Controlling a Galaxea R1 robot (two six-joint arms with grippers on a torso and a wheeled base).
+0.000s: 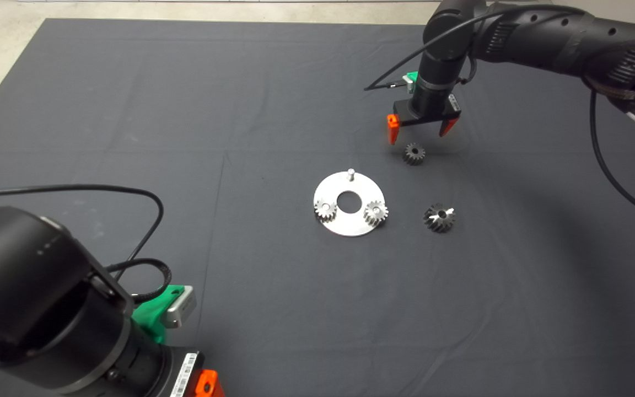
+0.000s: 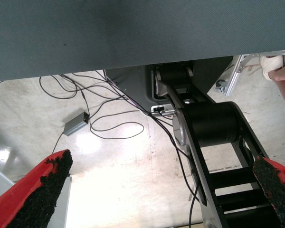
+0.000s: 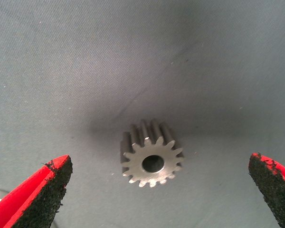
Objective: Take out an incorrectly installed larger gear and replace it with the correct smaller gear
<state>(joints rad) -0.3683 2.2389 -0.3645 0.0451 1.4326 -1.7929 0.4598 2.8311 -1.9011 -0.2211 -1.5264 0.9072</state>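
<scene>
Right pincer [image 1: 421, 128] hangs over the far right part of the worktop [image 1: 130, 110], fingers spread wide, nothing held. Smaller gear [image 1: 414, 154] lies loose on the mat directly below and just toward the robot from the pincer's fingertips, not touching either one. In the right wrist view this gear [image 3: 152, 160] sits between the two open pads, clear gaps on both sides, flat face and plain round hole up. Larger gear [image 1: 439, 217] lies on the mat further from the pincer on the robot's side, past the smaller gear, bright star cuts showing on top. Round metal plate [image 1: 345, 223] lies beside the pincer's left finger line, lower and toward the mat's middle; it carries two small mounted gears, one at the left edge [image 1: 324, 209] and one at the right [image 1: 375, 212], plus a bare upright pin [image 1: 351, 174] at the edge nearest the pincer. Left pincer [image 2: 161, 190] is parked at the near left corner, fingers apart and empty; its view shows floor, cables and the arm's own links.
</scene>
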